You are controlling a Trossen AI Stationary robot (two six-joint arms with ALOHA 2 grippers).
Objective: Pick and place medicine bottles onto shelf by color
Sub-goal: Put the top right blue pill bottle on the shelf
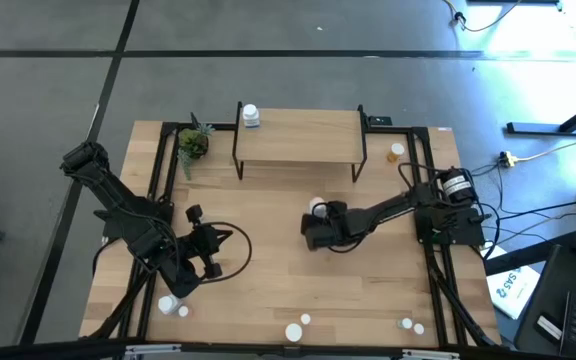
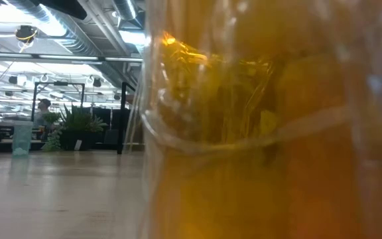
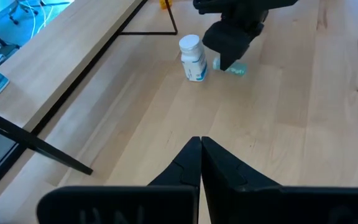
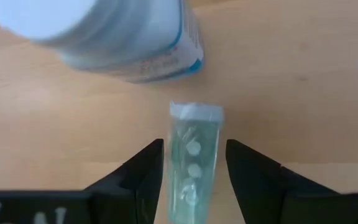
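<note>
Presently the shelf point(image 1: 298, 132) stands at twelve o'clock on the table point(image 1: 268, 290) with one white bottle point(image 1: 251, 116) on its left end, other bottles loose toward six o'clock. At centre the right gripper point(image 4: 190, 168) straddles a pale green bottle point(image 4: 193, 155) lying flat, jaws apart beside its walls, grip unconfirmed; another white-capped bottle point(image 4: 114, 28) stands just beyond. Judged light, rigid, slick plastic, best taken mid-body; the left gripper point(image 3: 201, 163), clenched empty, waits at eight o'clock.

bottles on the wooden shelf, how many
1: a small white bottle with a white cap stands at the left end of the low light-wood shelf on black legs. Nothing else shows on top.
</note>
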